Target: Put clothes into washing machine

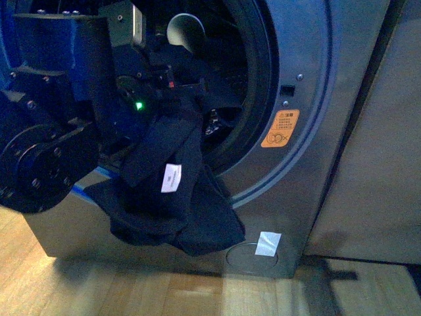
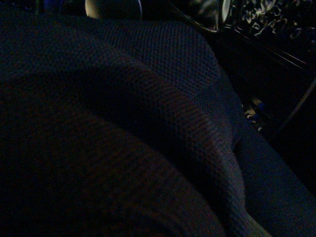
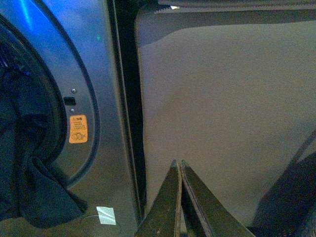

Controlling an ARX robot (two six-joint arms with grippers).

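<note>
The washing machine is dark grey, with an orange sticker beside its open round porthole. In front of the porthole my left gripper is shut on the dark clothes. They hang over the porthole's lower rim and down the machine's front, with a white tag showing. Dark knit fabric fills the left wrist view and hides the fingers; a strip of perforated drum shows past it. My right gripper is shut and empty, off to the right of the machine, apart from the clothes.
A plain grey panel stands right of the machine, a dark gap between them. A white sticker sits by a round cover low on the machine's front. Wooden floor lies below.
</note>
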